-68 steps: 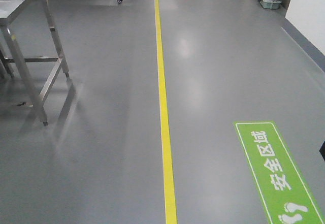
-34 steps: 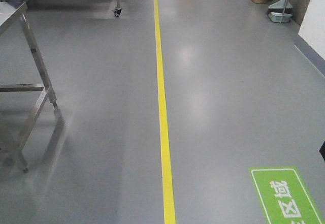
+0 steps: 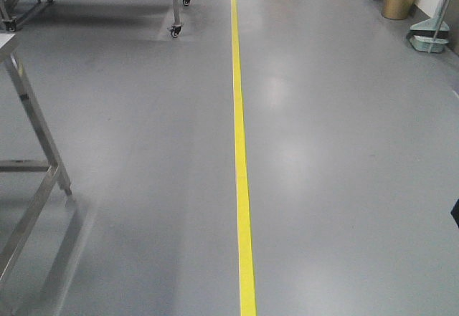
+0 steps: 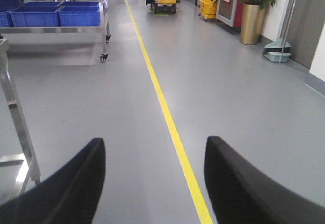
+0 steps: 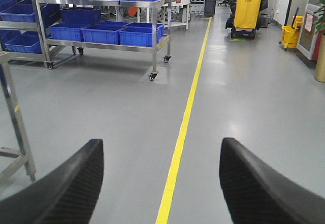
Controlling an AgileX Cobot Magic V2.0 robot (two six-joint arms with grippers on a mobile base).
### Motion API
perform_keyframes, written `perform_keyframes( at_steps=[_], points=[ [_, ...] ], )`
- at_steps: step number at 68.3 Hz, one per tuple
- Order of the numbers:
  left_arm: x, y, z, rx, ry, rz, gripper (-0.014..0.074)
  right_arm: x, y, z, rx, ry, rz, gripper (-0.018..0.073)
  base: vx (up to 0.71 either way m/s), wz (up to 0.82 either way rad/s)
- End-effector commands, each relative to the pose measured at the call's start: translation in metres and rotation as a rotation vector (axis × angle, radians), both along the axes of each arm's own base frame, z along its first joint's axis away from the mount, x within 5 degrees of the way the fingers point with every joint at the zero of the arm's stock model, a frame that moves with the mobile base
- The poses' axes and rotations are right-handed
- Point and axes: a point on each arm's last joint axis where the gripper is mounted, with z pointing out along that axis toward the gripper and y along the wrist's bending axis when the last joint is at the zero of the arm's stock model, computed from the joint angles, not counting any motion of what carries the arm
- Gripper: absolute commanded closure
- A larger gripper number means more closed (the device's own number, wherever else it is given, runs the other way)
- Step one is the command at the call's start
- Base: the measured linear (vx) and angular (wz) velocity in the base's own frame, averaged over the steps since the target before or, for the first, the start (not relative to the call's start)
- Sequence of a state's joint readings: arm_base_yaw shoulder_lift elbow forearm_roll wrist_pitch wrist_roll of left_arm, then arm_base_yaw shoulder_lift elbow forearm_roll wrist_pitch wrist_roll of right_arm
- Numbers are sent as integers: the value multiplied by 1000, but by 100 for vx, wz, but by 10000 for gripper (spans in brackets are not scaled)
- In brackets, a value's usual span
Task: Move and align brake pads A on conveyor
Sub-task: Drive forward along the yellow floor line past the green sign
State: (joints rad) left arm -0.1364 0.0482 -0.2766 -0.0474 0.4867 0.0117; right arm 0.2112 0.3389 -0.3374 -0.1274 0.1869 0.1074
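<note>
It is a factory hall: a yellow floor line [image 5: 184,117] runs ahead between the jaws, and blue bins [image 5: 119,33] sit to their left.

You see a glossy grey floor [image 3: 344,187] split by a narrow yellow painted line [image 3: 242,173] running from near to far. Far left stands a wheeled steel rack [image 5: 154,41] holding blue plastic bins [image 5: 109,33]. Near left is a steel table frame [image 3: 39,130], and far right a gold cylindrical planter [image 4: 252,23].

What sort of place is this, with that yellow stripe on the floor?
Most likely a factory or warehouse aisle: a yellow line painted along the smooth grey floor, a wheeled steel rack holding blue plastic bins, and a yellow mop bucket off to the side.
</note>
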Motion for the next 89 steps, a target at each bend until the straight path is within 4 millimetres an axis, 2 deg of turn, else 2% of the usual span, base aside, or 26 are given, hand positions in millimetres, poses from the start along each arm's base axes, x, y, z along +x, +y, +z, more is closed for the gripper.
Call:
perform_keyframes(
  at_steps=[1,52,89],
  points=[
    [1,0,14,-19,-78,1,190,1,1,16,5,-93,8,88,70,1],
    [1,0,14,-18,-76,1,190,1,1,15,5,-91,7,88,67,-7],
    [1,0,14,-18,-75,1,190,1,1,15,5,-90,7,88,57,13]
  ],
)
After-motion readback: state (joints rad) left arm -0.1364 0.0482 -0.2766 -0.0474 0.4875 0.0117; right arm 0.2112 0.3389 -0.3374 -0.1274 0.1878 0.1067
